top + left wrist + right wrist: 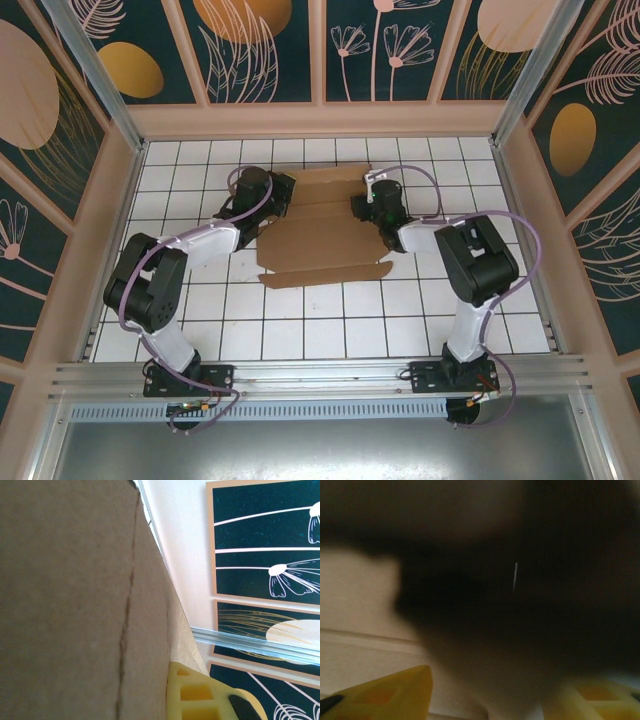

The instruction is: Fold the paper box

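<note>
Overhead from behind, left wrist against paper box (75,600)

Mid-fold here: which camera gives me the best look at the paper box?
Top external. It shows nearly the whole paper box, a brown die-cut sheet with flaps and creases, on the tiled table. The left wrist view gives a close-up of one cardboard face with a crease. The right wrist view is dark and blurred; nothing certain there.

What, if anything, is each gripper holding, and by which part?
The left gripper is shut on the plain brown cardboard paper box at its left edge; whether the right gripper grips the right edge cannot be told.
</note>
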### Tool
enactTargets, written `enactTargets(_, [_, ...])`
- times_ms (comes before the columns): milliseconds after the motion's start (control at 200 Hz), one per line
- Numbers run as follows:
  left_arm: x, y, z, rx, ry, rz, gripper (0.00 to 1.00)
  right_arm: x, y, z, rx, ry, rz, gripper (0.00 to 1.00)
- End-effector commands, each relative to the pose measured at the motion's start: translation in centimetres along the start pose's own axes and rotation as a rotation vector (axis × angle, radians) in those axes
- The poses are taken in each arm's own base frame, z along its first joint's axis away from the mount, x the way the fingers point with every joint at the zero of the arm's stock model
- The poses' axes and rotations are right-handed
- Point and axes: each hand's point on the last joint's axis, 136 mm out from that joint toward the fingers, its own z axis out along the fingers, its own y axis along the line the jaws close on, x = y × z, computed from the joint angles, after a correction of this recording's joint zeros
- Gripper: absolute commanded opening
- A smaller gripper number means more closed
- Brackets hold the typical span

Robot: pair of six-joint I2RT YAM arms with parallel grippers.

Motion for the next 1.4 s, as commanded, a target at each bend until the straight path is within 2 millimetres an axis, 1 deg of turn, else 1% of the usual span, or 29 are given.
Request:
enactTargets(0, [1.0, 5.1, 0.8, -0.175, 0.04, -0.033, 0.0, 0.8, -1.8, 1.1, 0.154, 0.051, -0.014, 0.47])
enactTargets(70, [1.0, 5.1, 1.0, -0.175, 0.043, -0.033, 0.0, 0.8, -1.9, 1.6, 0.18, 0.056, -0.01, 0.39])
enactTargets(130, [1.0, 5.1, 1.0, -0.175, 0.042, -0.034, 0.0, 0.6, -1.6, 1.8, 0.174, 0.044, 0.001, 0.37])
enactTargets(195, [1.0, 5.2, 1.1, -0.178, 0.04, -0.037, 0.0, 0.6, -1.4, 1.9, 0.184, 0.037, -0.012, 0.29])
enactTargets(295, [1.0, 5.3, 1.2, -0.18, 0.042, -0.039, 0.0, 0.8, -1.7, 2.1, 0.238, 0.038, -0.026, 0.25])
enactTargets(345, [1.0, 5.2, 1.2, -0.179, 0.042, -0.042, 0.0, 1.0, -1.9, 2.1, 0.272, 0.044, -0.039, 0.2])
enactTargets(395, [1.0, 5.2, 1.2, -0.18, 0.042, -0.043, 0.0, 1.2, -2.1, 2.1, 0.301, 0.049, -0.051, 0.18])
enactTargets(455, [1.0, 5.3, 1.3, -0.185, 0.039, -0.044, 0.0, 1.3, -2.2, 2.1, 0.318, 0.052, -0.051, 0.19])
enactTargets(550, [0.9, 5.5, 1.2, -0.192, 0.035, -0.044, 0.0, 0.7, -2.4, 1.5, 0.32, 0.031, -0.033, 0.35])
enactTargets(626, [0.8, 5.7, 1.3, -0.198, 0.03, -0.043, 0.0, -0.5, -2.3, 0.5, 0.31, -0.013, -0.016, 0.48])
enactTargets(631, [0.8, 5.8, 1.3, -0.199, 0.029, -0.044, 0.0, -0.6, -2.2, 0.4, 0.305, -0.019, -0.01, 0.5])
enactTargets(671, [0.8, 5.8, 1.3, -0.2, 0.028, -0.042, 0.0, -1.3, -1.7, -0.3, 0.26, -0.035, 0.007, 0.55])
enactTargets(736, [0.8, 6.0, 1.5, -0.203, 0.03, -0.043, 0.0, -2.5, -0.8, -1.7, 0.194, -0.057, 0.024, 0.62])
enactTargets(801, [0.8, 6.0, 1.6, -0.202, 0.032, -0.039, 0.0, -3.9, -0.3, -3.3, 0.147, -0.087, 0.05, 0.69])
enactTargets(856, [0.8, 5.9, 1.7, -0.2, 0.032, -0.034, 0.0, -4.7, -0.1, -4.9, 0.11, -0.108, 0.074, 0.72])
enactTargets(921, [0.9, 6.0, 1.7, -0.2, 0.036, -0.028, 0.0, -5.5, 0.2, -6.7, 0.04, -0.121, 0.109, 0.73])
enactTargets(991, [0.8, 5.8, 1.7, -0.196, 0.035, -0.022, 0.0, -6.7, 0.5, -8.7, -0.054, -0.141, 0.18, 0.7])
enactTargets(1066, [0.9, 5.6, 1.7, -0.185, 0.041, -0.017, 0.0, -7.8, 0.2, -10.7, -0.117, -0.168, 0.263, 0.7])
enactTargets(1121, [1.1, 5.5, 1.8, -0.179, 0.051, -0.019, 0.0, -8.5, -0.1, -11.8, -0.149, -0.163, 0.314, 0.7])
enactTargets(1206, [1.4, 5.5, 2.0, -0.171, 0.066, -0.034, 0.0, -9.2, -1.0, -12.8, -0.154, -0.147, 0.408, 0.67])
enactTargets(1276, [1.7, 5.5, 2.3, -0.16, 0.079, -0.06, 0.0, -10.1, -0.6, -13.7, -0.233, -0.154, 0.524, 0.65])
enactTargets(1331, [1.8, 5.3, 2.4, -0.149, 0.083, -0.073, 0.01, -10.6, -0.2, -13.9, -0.301, -0.133, 0.656, 0.59])
enactTargets(1361, [2.0, 5.1, 2.6, -0.147, 0.082, -0.073, 0.01, -10.8, 0.5, -13.8, -0.354, -0.1, 0.741, 0.55])
enactTargets(1391, [2.1, 5.0, 2.7, -0.147, 0.081, -0.072, 0.01, -10.9, 1.0, -13.7, -0.388, -0.077, 0.797, 0.53])
